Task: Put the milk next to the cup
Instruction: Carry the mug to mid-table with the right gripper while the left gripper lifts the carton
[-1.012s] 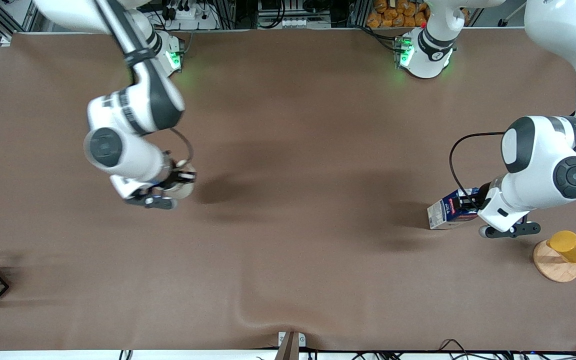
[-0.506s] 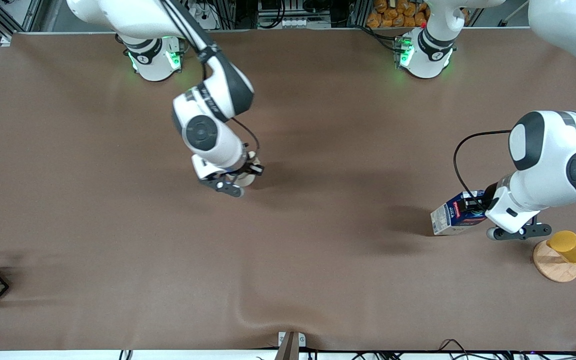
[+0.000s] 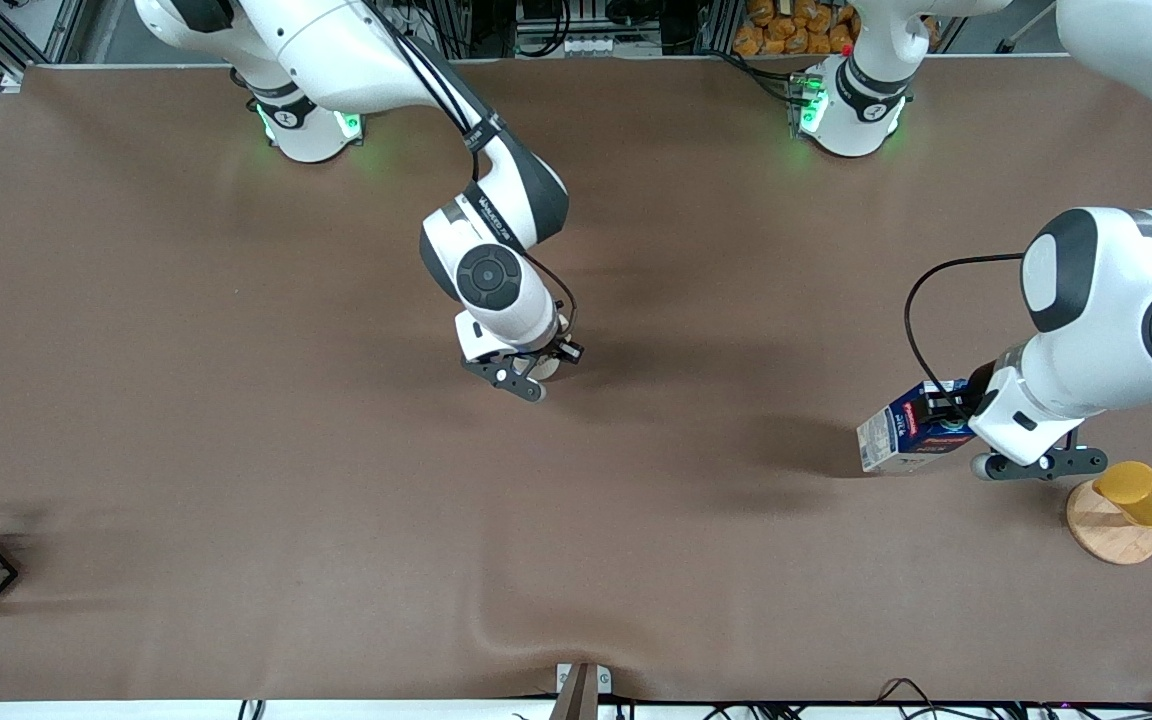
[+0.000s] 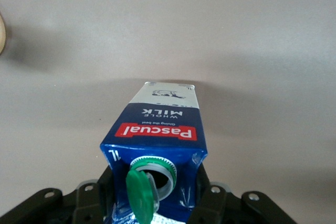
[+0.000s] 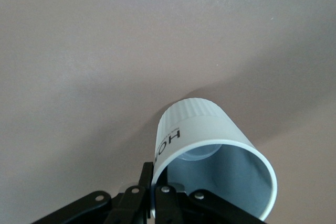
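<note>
My right gripper (image 3: 548, 368) hangs over the middle of the brown tablecloth (image 3: 236, 450), about midway between the edge by the bases and the camera's edge. Its fingers pinch the rim of the cup (image 5: 212, 156), one inside the wall and one outside, and the cup hangs tilted. The cup is cream with a ribbed base, smooth sides, a pale grey-blue interior and dark lettering. I judge I should level it and lower it until the ribbed base sits flat before letting go, since a rim pinch lets it swing.

My left gripper (image 3: 951, 412) is toward the left arm's end of the table, pressed on the top part of the milk (image 3: 901, 428). I cannot tell whether the carton's base touches the cloth. It is a glossy blue Pascual carton (image 4: 157, 140) with a white panel, red band and flipped-open green cap. With the spout open, I should keep it upright and carry it gently toward the cup, which is well apart.
</note>
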Available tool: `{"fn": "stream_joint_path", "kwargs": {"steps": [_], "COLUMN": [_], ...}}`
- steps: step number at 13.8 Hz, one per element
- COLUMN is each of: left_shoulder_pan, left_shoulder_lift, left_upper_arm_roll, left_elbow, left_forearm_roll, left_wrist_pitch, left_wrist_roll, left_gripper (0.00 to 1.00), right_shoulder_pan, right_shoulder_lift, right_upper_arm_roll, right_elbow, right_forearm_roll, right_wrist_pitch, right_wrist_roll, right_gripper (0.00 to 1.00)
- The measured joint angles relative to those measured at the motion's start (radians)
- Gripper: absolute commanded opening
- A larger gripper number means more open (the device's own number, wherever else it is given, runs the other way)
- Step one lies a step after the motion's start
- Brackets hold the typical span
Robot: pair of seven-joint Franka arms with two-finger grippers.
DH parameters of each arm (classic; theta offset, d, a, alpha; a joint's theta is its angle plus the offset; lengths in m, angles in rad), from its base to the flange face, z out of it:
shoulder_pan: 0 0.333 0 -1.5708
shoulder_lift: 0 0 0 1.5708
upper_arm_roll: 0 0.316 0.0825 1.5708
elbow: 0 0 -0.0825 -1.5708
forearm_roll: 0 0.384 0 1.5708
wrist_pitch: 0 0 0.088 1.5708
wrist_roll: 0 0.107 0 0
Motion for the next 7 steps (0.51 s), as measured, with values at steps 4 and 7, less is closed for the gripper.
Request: {"fn": "stream_joint_path", "kwargs": {"steps": [4, 7], "left_shoulder_pan": [-0.001, -0.002], "left_shoulder_lift": [-0.019, -0.034], "left_upper_arm_roll": [-0.026, -0.071], "left_elbow": [0.01, 0.011], "left_forearm_roll": [0.0, 0.0], "left_wrist_pitch": [-0.01, -0.017], "left_wrist_roll": [0.0, -0.032], "left_gripper": [0.59, 0.59], "right_shoulder_pan": [0.003, 0.003], "right_shoulder_lift": [0.021, 0.027], "right_upper_arm_roll": [0.0, -0.004], "right_elbow": [0.001, 0.007], "right_forearm_roll": [0.0, 0.0], "right_wrist_pitch": [-0.002, -0.002], "right_wrist_roll": [0.02, 0.023], "right_gripper": [0.0, 0.0]}}
